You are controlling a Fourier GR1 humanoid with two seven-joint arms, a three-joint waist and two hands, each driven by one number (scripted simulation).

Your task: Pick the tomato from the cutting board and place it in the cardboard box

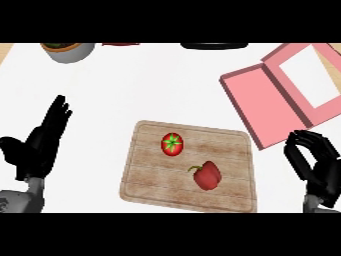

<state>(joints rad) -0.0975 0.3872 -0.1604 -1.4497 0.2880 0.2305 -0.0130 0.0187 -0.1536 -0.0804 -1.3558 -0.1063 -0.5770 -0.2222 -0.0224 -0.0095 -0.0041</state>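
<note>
A red tomato (172,144) with a green stem star lies on the upper middle of the wooden cutting board (151,175). A pink box (265,102) with its lid open and a window in the lid sits at the upper right, beyond the board's far right corner. My right hand (317,167) stands to the right of the board, fingers relaxed and slightly bent, holding nothing. At the left, apart from the board, my left hand (40,145) rests open with fingers pointing up.
A red bell pepper (208,175) lies on the board just below and right of the tomato. A grey pot with a plant (69,50) stands at the far left. A dark round object (213,45) shows at the far edge.
</note>
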